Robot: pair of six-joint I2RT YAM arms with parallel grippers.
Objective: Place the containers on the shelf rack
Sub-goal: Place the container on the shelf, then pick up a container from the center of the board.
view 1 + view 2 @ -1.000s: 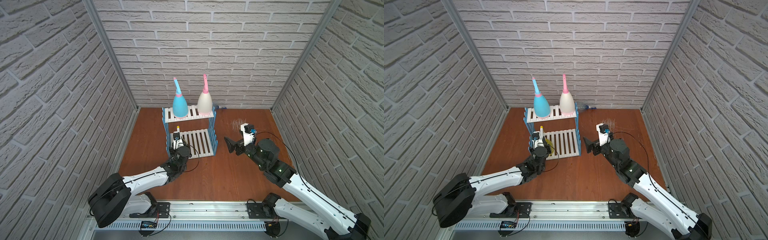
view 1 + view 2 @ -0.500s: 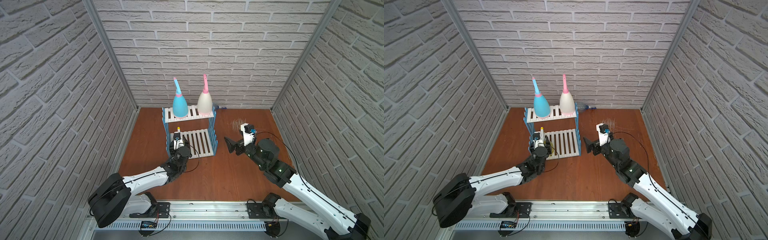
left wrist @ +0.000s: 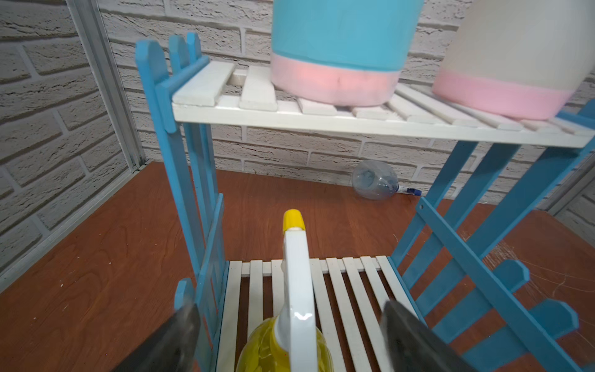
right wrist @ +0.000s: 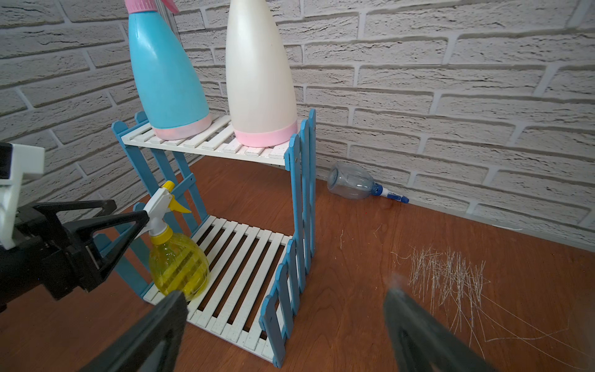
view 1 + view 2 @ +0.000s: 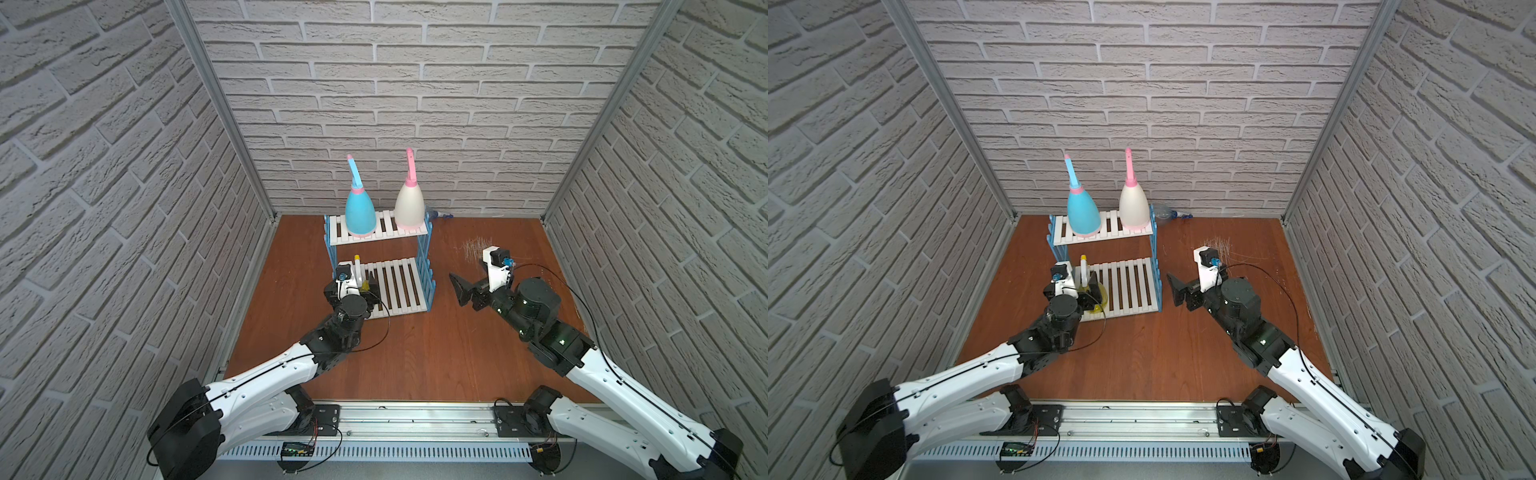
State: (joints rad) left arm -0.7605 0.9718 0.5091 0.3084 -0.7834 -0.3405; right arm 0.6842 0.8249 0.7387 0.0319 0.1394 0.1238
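Yellow bottle (image 4: 178, 267) is sitting at shelf rack's (image 4: 299, 180) lower front corner; left gripper (image 3: 289, 307) is straddling it, jaws open; right gripper (image 5: 457, 289) is hovering alongside, jaws open.

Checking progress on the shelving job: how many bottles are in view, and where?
4. Blue bottle and cream bottle stand on the rack, upper shelf; yellow bottle on its lower shelf; clear bottle lies on the table.

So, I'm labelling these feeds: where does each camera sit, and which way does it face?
Top views: high behind the base, looking down and forward at the shelf rack; left arm and right arm show.
Left wrist: at the rack's front, facing the yellow bottle; open left gripper shows.
Right wrist: beside the rack, facing it slantwise; open right gripper and left gripper show.
Shared: both wrist views show the clear bottle lying behind.
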